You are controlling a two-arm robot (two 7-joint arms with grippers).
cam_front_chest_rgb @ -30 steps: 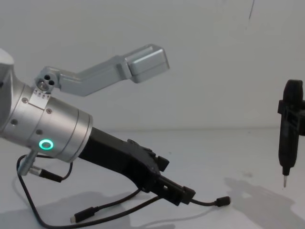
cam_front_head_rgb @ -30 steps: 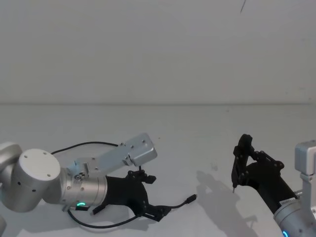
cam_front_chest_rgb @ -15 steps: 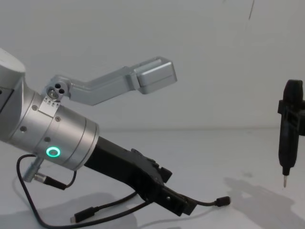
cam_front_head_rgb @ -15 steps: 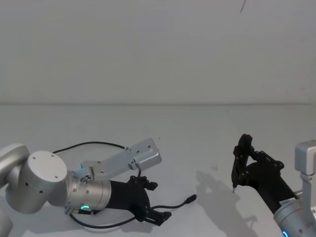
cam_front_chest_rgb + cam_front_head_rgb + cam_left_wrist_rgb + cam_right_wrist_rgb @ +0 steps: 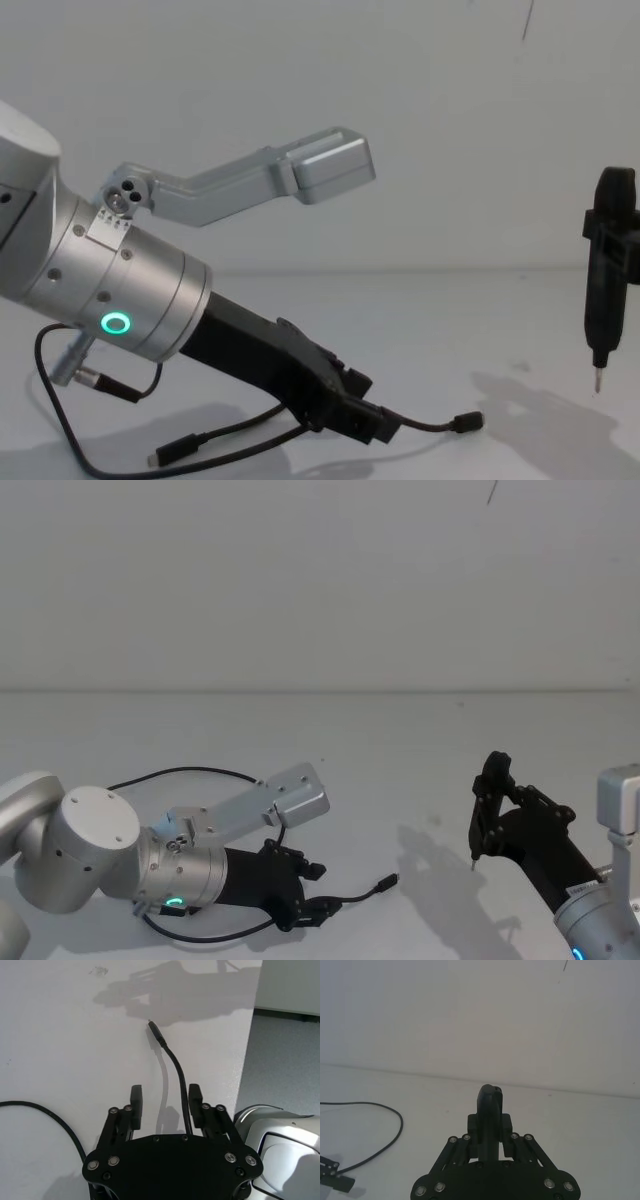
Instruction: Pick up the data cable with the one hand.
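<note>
Where the left gripper (image 5: 165,1105) reaches low over the white surface (image 5: 400,780), its fingers (image 5: 135,1102) stand apart. The data cable (image 5: 177,1069) runs between them, closer to one finger than the other; whether it touches that finger I cannot tell. The cable lies on the surface. Its small black plug (image 5: 466,422) rests just beyond the fingertips toward the robot's right, and a wide loop curves round behind the silver wrist with its glowing green ring (image 5: 117,323). A silver-tipped plug (image 5: 160,459) lies near the front, below the wrist. Well apart on the right, the right gripper (image 5: 490,1130) is held above the surface, clamped on a black pen-like tool (image 5: 603,280) whose small metal tip points down.
</note>
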